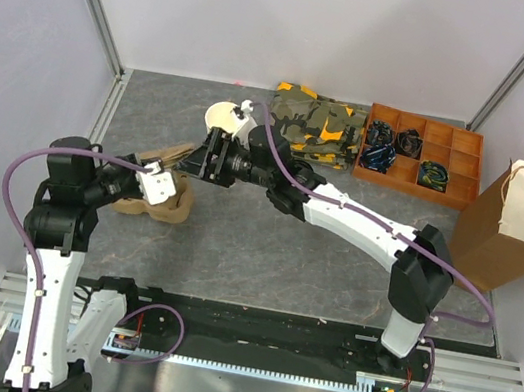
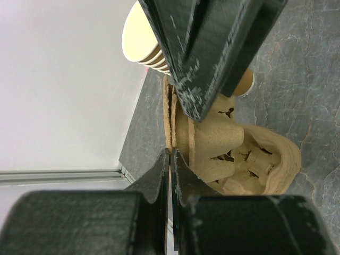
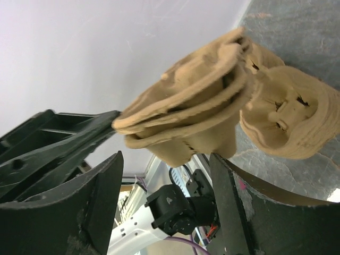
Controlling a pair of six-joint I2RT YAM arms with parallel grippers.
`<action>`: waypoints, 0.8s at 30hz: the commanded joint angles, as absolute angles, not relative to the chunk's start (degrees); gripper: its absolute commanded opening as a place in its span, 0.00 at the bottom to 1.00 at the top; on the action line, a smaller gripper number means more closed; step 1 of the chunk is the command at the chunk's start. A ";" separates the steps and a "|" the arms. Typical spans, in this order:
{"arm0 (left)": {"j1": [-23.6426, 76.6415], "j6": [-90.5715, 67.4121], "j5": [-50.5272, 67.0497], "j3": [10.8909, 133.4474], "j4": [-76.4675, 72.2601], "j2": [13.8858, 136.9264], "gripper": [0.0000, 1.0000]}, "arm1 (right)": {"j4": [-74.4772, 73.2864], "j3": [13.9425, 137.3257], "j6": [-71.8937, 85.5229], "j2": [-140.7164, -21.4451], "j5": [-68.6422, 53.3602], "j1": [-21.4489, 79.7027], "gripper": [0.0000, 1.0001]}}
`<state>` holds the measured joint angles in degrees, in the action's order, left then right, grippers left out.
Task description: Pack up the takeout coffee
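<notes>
The lidded takeout coffee is out of view. A small brown cup [image 2: 245, 84], cream inside and with no lid showing, peeks out behind my right gripper's fingers [image 2: 212, 48]. My left gripper [image 1: 169, 183] [image 2: 171, 154] is shut on the thin edge of a tan pulp cup carrier [image 1: 171, 204] [image 2: 212, 143] and holds it tilted up off the table. My right gripper [image 1: 208, 158] [image 3: 166, 159] is open, its jaws on either side of the carrier's lower pocket [image 3: 186, 117] without closing on it. More nested carrier [image 3: 287, 122] rests on the table just beyond.
A tall stack of lidless paper cups [image 1: 223, 116] [image 2: 139, 37] lies behind the right gripper. A camouflage cloth [image 1: 316, 119] and an orange compartment tray [image 1: 421, 155] sit at the back. A brown paper bag [image 1: 511, 225] stands at the right. The white wall is close on the left.
</notes>
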<state>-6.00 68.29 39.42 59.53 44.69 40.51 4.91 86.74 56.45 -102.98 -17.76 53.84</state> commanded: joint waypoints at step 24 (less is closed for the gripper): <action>-5.71 66.71 41.75 58.18 42.89 39.02 0.02 | 4.93 88.86 62.14 -104.41 -17.76 53.88 0.79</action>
